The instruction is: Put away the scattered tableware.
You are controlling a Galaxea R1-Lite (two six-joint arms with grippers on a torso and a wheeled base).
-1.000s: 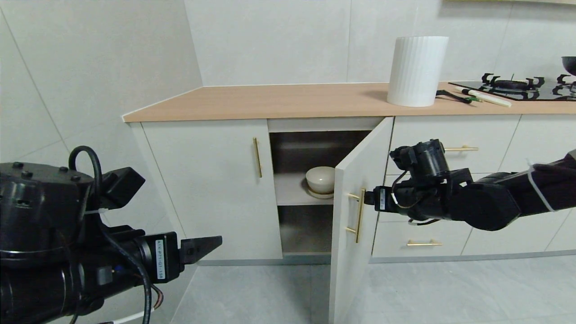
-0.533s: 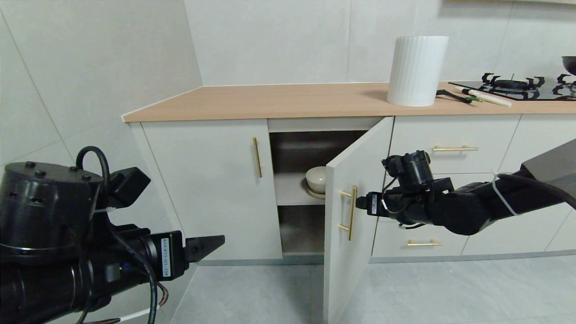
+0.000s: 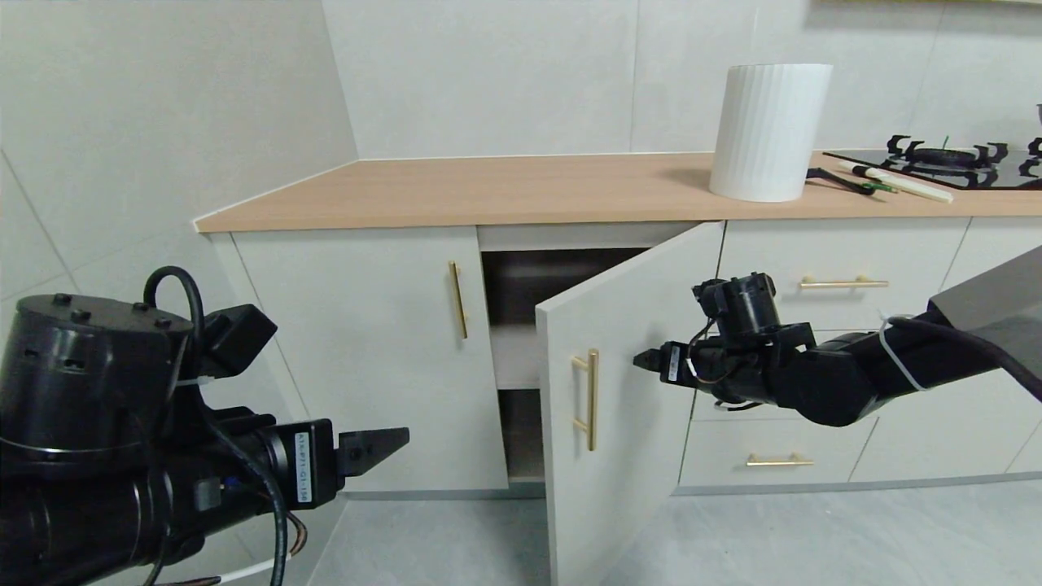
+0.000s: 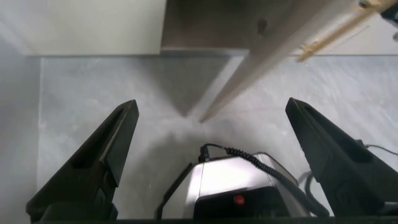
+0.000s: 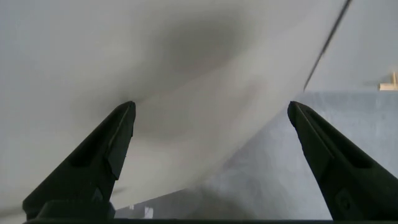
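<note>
Door [image 3: 627,325]: centre of the head view, hinged at its right edge, ajar over the cabinet opening; judged a stiff, smooth panel, light to swing.
Hold point: brass handle [image 3: 590,399], lower centre, for gripping; bare face beside it for pushing.
Right gripper [image 3: 643,358]: spread wide, empty, tips at the door face right of the handle.
Left gripper [image 3: 378,448]: spread wide, empty, lower left, well apart from the door.
Utensils [image 3: 895,181]: upper right, on the countertop [image 3: 488,187] beside the white canister [image 3: 769,130]; slim, likely light.

R hand [image 3: 640,359] by door [image 3: 627,472], canister [image 3: 769,130] on ctr [image 3: 488,191]
</note>
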